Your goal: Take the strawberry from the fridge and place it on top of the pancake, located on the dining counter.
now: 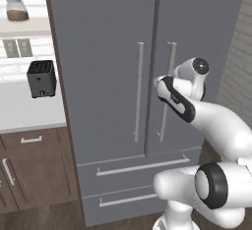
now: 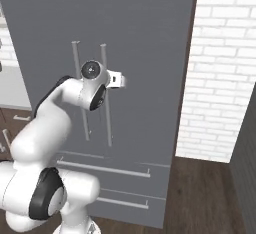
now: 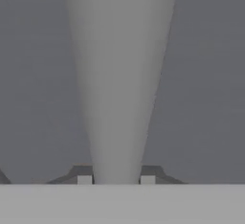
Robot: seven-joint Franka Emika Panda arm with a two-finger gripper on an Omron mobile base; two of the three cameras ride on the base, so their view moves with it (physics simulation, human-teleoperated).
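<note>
The task is at its very start: the fridge [image 1: 108, 76] stands with both doors closed, so the strawberry is presumably inside, behind them (it cannot be checked from here). The gripper [image 3: 116, 180] has its two fingers clamped on the right door's handle [image 3: 119, 74], the long vertical bar running up between the fingertips in the hand view; from the right base view the hand [image 2: 114, 79] sits at the right-hand bar [image 2: 106, 93], about midway up. Judging from this, the door must be pulled open, the berry found and picked, then carried to the pancake on the dining counter.
</note>
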